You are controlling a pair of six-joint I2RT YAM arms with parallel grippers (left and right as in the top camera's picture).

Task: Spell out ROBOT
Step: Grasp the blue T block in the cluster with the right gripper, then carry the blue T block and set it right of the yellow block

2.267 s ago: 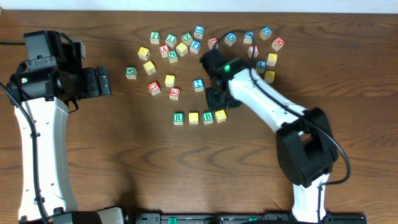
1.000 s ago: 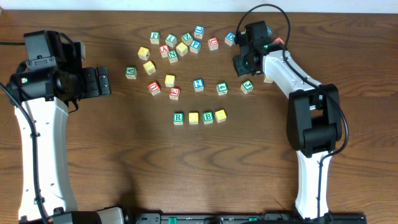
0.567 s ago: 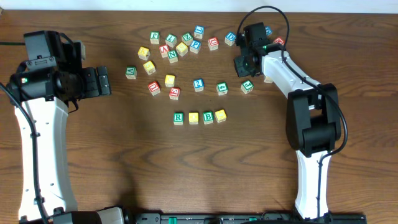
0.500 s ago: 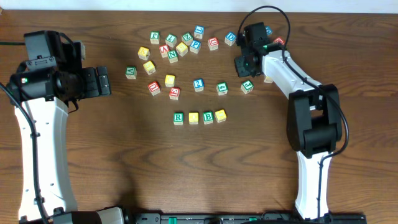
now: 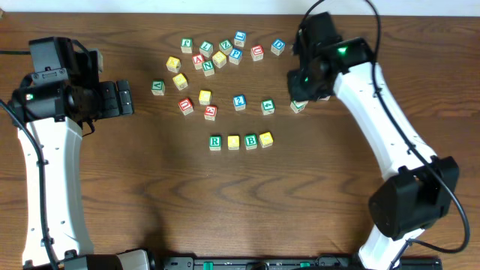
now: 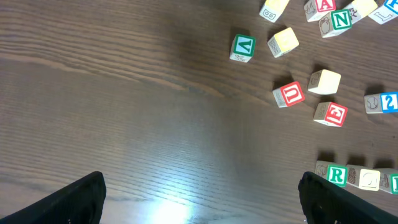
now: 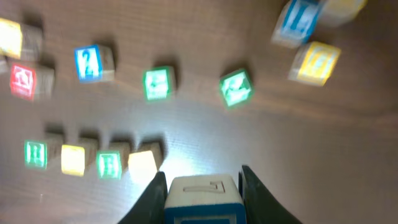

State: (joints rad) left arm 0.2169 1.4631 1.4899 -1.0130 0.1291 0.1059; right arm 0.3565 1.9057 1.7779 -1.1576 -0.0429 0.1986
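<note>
A row of four blocks lies mid-table: green R block [image 5: 215, 141], a yellow block [image 5: 233, 141], green B block [image 5: 251, 140] and another yellow block [image 5: 265, 139]. The row also shows in the right wrist view [image 7: 109, 163], blurred. My right gripper [image 7: 203, 186] is shut on a blue-edged block [image 7: 203, 200] with a white top and holds it above the table, behind and to the right of the row [image 5: 304, 79]. My left gripper [image 5: 124, 97] is open and empty at the far left; its view [image 6: 202, 199] shows the R block [image 6: 336, 175] at the right edge.
Several loose letter blocks are scattered at the back [image 5: 210, 52]. Two green blocks [image 5: 268, 106] [image 5: 298, 105] and a blue 2 block [image 5: 239, 101] lie just behind the row. A green block [image 5: 157, 87] lies near the left gripper.
My right gripper has risen from the back right block cluster with the blue block in its jaws, and the arm has swung round. The left arm has not moved.
</note>
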